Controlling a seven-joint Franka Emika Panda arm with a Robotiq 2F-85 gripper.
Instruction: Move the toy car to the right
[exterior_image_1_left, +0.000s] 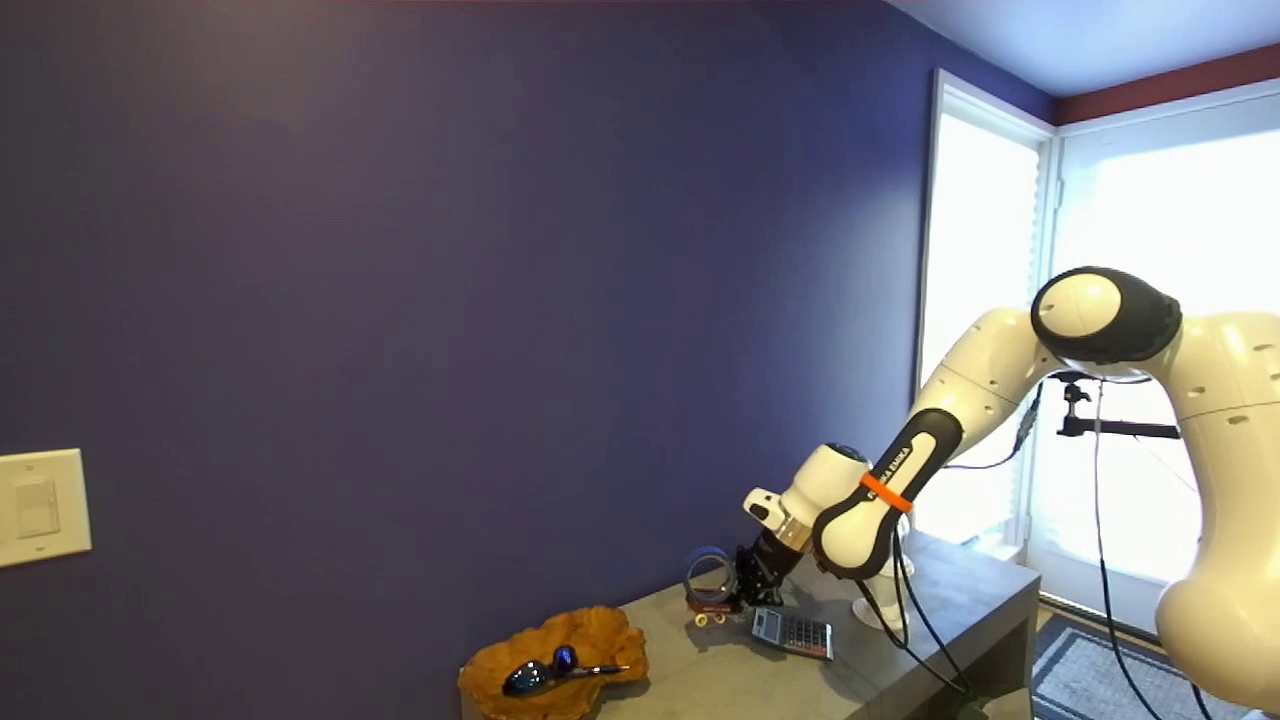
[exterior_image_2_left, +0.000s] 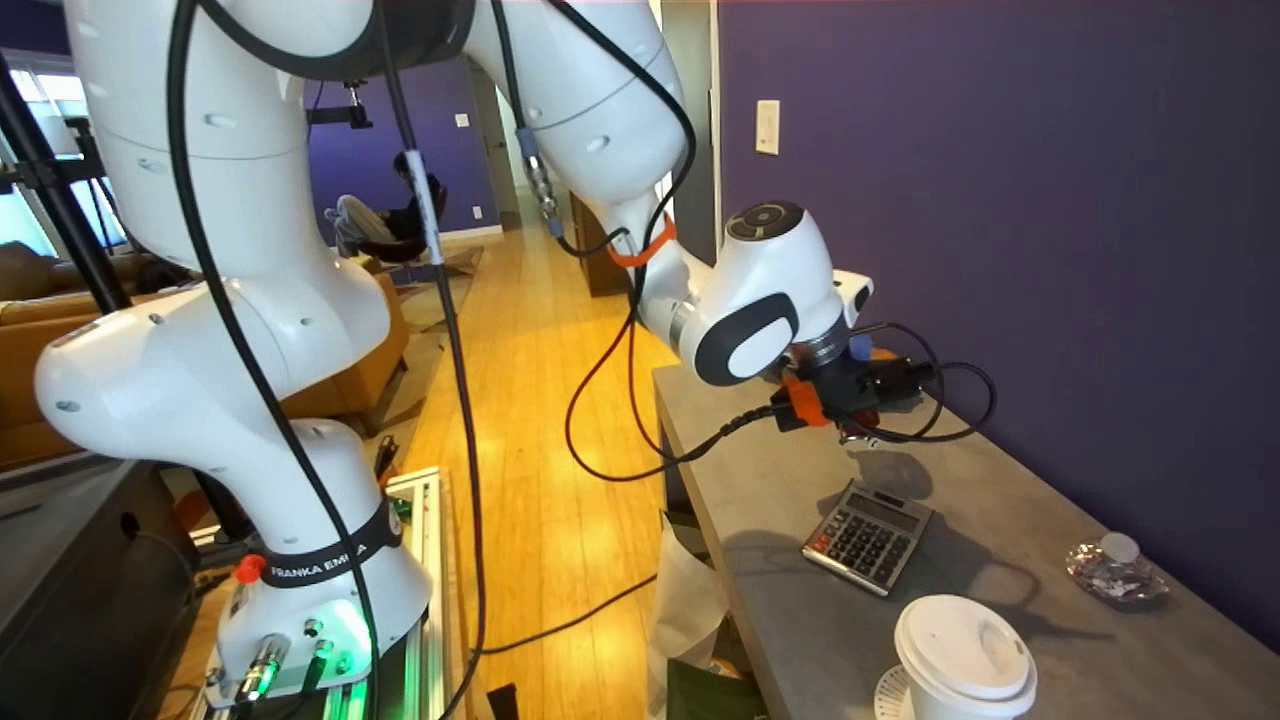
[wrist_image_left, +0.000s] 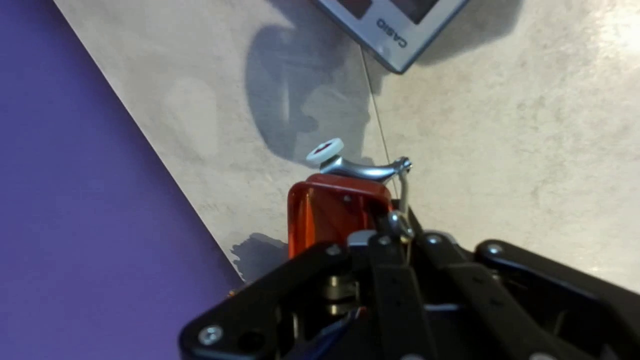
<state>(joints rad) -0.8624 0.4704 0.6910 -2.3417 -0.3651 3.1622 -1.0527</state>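
The toy car shows as a red tray-like body (wrist_image_left: 335, 210) with a pale wheel and a silver axle part in the wrist view. In an exterior view the red car (exterior_image_1_left: 708, 605) has yellowish wheels and a bluish hoop above it. It is largely hidden behind the gripper in an exterior view (exterior_image_2_left: 862, 424). My gripper (wrist_image_left: 402, 240) has its fingers closed together at the car's side edge, and the car is held between them. The gripper also shows in an exterior view (exterior_image_1_left: 745, 585). The car's shadow lies apart from it, so it appears raised above the table.
A Casio calculator (exterior_image_2_left: 870, 535) lies on the grey table (exterior_image_2_left: 760, 490) close to the gripper. A white lidded cup (exterior_image_2_left: 965, 655) and a clear plastic bottle (exterior_image_2_left: 1115, 568) stand farther along. A wooden bowl (exterior_image_1_left: 500, 665) holds sunglasses (exterior_image_1_left: 525, 678). The purple wall (wrist_image_left: 100, 225) borders the table.
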